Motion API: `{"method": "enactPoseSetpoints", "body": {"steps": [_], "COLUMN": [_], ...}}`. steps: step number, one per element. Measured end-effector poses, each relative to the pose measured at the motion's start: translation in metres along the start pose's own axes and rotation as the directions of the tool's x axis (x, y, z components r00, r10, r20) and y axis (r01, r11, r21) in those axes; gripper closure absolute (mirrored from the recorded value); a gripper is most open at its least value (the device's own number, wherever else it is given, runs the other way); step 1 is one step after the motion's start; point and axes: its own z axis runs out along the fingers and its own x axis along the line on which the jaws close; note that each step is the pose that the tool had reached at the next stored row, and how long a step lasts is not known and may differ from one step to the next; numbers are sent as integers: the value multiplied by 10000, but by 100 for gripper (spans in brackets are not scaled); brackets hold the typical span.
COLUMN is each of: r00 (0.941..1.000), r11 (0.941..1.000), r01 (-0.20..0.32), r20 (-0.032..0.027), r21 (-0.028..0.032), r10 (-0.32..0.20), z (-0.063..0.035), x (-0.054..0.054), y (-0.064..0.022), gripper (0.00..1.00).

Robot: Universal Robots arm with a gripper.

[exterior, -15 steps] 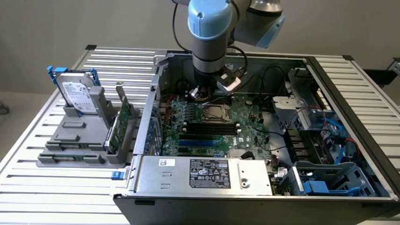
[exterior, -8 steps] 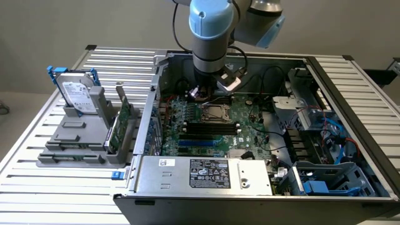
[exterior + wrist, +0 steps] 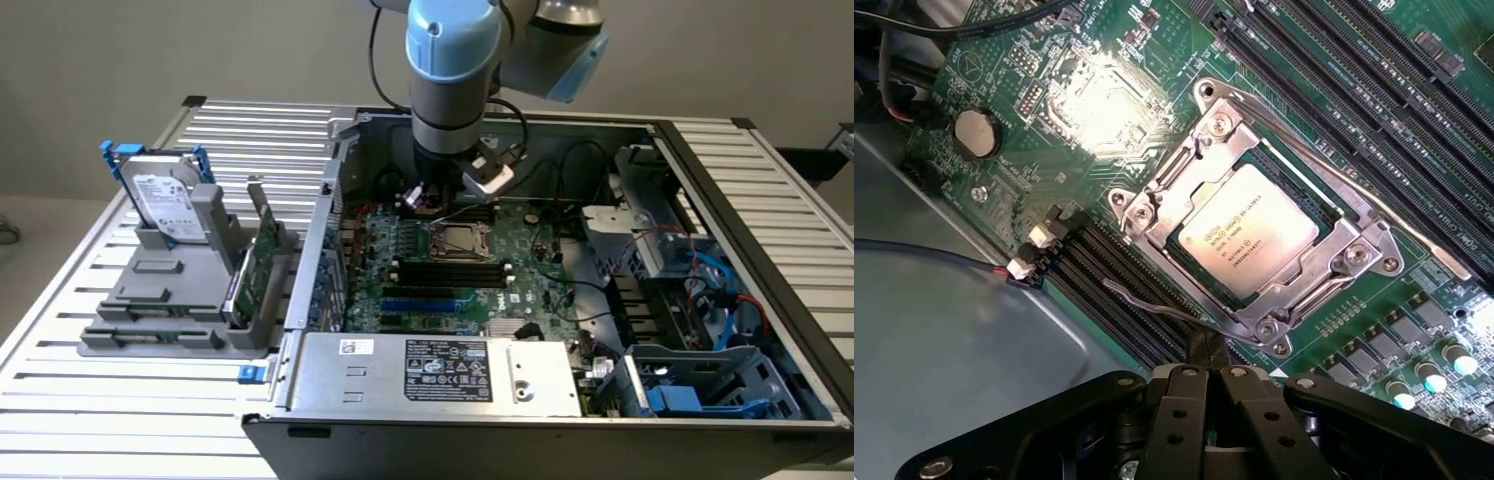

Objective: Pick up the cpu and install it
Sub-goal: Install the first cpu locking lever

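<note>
Tool (image 3: 1206, 352) closest, jaws pressed together on nothing, poised near the socket lever (image 3: 1154, 305). Cpu (image 3: 1249, 232) just beyond, seated flat in the motherboard (image 3: 1024, 60) socket, metal lid up, retention frame (image 3: 1154, 215) down over its rim. Likely light, stiff, slick-topped, fragile underneath; grip opposite edges. Square, no real long axis, edges parallel to frame.

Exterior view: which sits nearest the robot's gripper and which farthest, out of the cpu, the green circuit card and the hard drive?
Measured from the gripper:
1. The cpu, in its socket on the motherboard, right by the gripper.
2. The green circuit card, upright in the grey stand, toward the exterior view's left.
3. The hard drive, standing at that stand's far-left end.
</note>
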Motion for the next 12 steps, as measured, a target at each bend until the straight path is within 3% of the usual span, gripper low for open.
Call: {"method": "enactPoseSetpoints", "body": {"steps": [6,12], "r00": [9999,9999], "r11": [9999,9999], "r01": [8,11], "r20": [111,126], "r21": [-118,-137], "r10": [-7,-9], "z": [-1,0], "x": [1,3], "y": [-2,-3], "gripper": [89,89]}}
